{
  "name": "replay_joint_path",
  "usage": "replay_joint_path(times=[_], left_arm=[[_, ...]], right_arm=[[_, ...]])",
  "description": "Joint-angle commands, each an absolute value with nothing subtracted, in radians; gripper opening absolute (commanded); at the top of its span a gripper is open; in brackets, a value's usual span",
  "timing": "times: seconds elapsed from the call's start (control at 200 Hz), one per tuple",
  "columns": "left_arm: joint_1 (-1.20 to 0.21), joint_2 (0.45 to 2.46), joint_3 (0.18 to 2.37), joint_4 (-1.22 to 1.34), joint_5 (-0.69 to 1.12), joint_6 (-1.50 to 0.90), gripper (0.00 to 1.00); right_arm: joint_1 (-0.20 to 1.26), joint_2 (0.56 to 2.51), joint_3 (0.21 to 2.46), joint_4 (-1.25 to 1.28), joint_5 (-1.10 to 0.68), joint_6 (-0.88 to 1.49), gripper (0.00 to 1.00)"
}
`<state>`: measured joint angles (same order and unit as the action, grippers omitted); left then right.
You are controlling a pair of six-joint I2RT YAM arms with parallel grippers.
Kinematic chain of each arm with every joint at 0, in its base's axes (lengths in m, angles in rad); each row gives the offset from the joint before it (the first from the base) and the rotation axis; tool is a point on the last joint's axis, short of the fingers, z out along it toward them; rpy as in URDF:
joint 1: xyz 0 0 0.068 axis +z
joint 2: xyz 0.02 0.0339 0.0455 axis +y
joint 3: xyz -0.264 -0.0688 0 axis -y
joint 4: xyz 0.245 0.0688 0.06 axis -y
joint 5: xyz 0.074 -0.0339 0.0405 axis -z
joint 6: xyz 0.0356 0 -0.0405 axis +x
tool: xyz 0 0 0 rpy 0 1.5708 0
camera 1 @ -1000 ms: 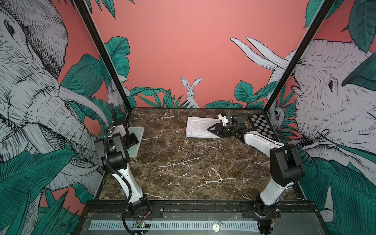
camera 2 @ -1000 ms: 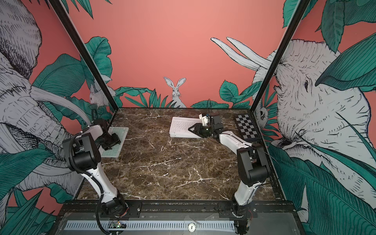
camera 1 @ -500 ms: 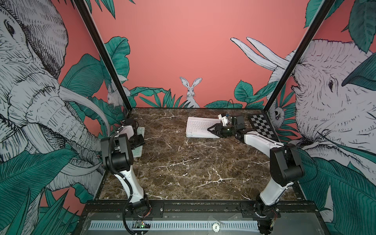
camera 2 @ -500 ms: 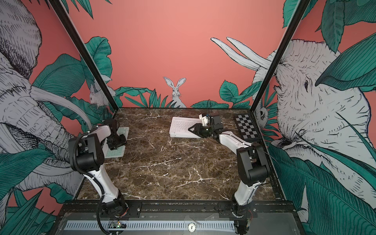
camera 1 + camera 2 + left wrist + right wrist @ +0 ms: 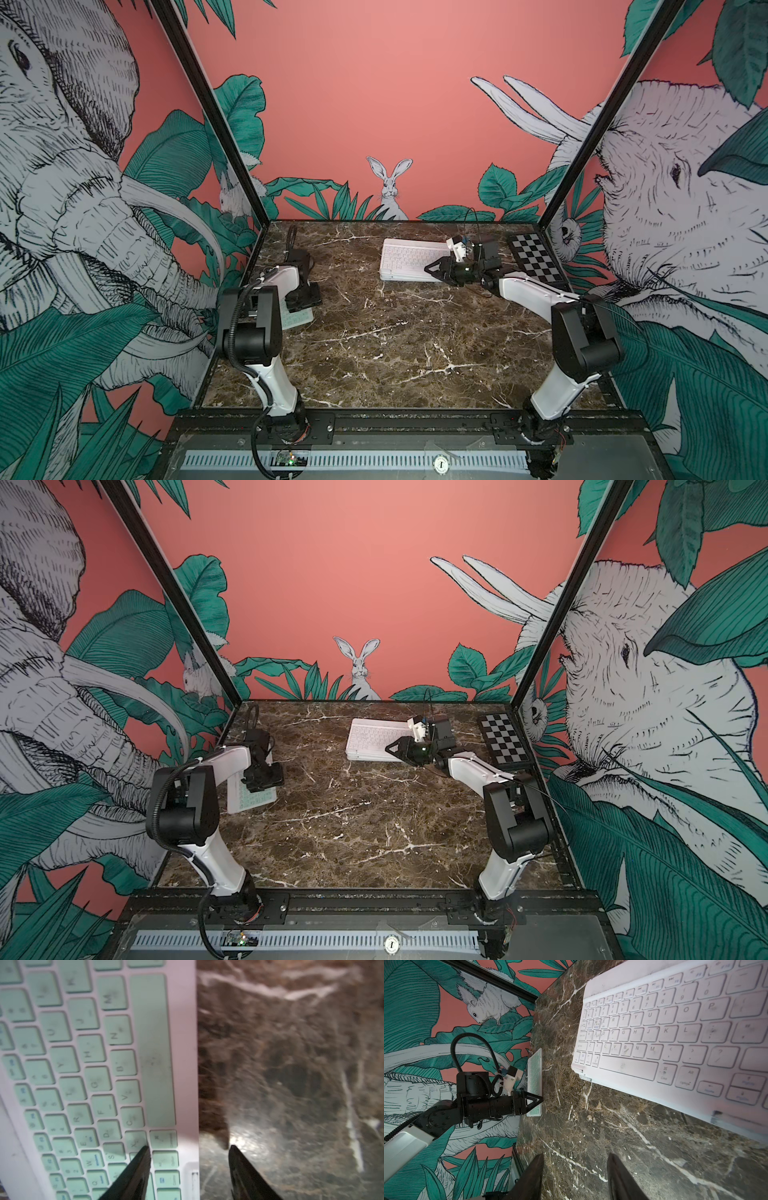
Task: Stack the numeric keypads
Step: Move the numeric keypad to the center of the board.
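L gripper [image 5: 189, 1150]: jaws part-closed astride the long edge of the mint keypad [image 5: 83, 1053]. 1 tip is on the keys by the space bar, the other beyond the rim w/ marble behind it, but that rim isn't pinched. A dark shadow on the table [image 5: 415, 345] along that edge suggests the keypad is raised or tilted; can't tell how much. In both top views it sits at the table's L side near the wall, well apart from the rest.

R gripper [image 5: 575, 1159]: jaws spread, nothing btwn them, only bare marble beyond. It hovers at the front R corner of the stack [image 5: 409, 259]; contact not visible.

The stack has a white-keyed keypad on top, w/ several thin layers showing at its front edge; the count isn't readable. 1 lower corner pokes out slightly in the R wrist view, so it isn't perfectly square. It's at the back of the table, R of centre, near the checkered board [image 5: 536, 259], which isn't part of the job.

Progress, as I judge it: nearly done. Every keypad in view but 1 is piled, and no other loose 1 shows. Left to do: carry the mint keypad across, lay it flat on top, square it up, maybe nudge the offset layer.
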<state>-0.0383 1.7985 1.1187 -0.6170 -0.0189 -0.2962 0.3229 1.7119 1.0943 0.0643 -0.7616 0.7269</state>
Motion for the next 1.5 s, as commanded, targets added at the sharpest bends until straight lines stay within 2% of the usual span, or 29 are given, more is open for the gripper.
replay_joint_path(times=[0.0, 0.1, 0.425, 0.745, 1.496], left_arm=[[-0.131, 1.804, 1.06, -0.718, 0.095, -0.363, 0.61], [-0.175, 1.743, 1.051, -0.745, 0.102, -0.376, 0.62], [-0.181, 1.7, 1.066, -0.781, 0.189, -0.388, 0.62], [-0.181, 1.657, 1.102, -0.86, 0.049, -0.35, 0.62], [-0.219, 1.734, 1.052, -0.789, -0.017, -0.304, 0.58]], right_arm=[[0.331, 1.653, 1.088, 0.095, -0.758, 0.722, 0.49], [0.331, 1.623, 1.076, 0.072, -0.753, 0.706, 0.49], [0.331, 1.609, 1.065, 0.087, -0.758, 0.714, 0.49], [0.331, 1.609, 1.048, 0.091, -0.762, 0.713, 0.49], [0.331, 1.569, 1.028, 0.105, -0.771, 0.716, 0.49]])
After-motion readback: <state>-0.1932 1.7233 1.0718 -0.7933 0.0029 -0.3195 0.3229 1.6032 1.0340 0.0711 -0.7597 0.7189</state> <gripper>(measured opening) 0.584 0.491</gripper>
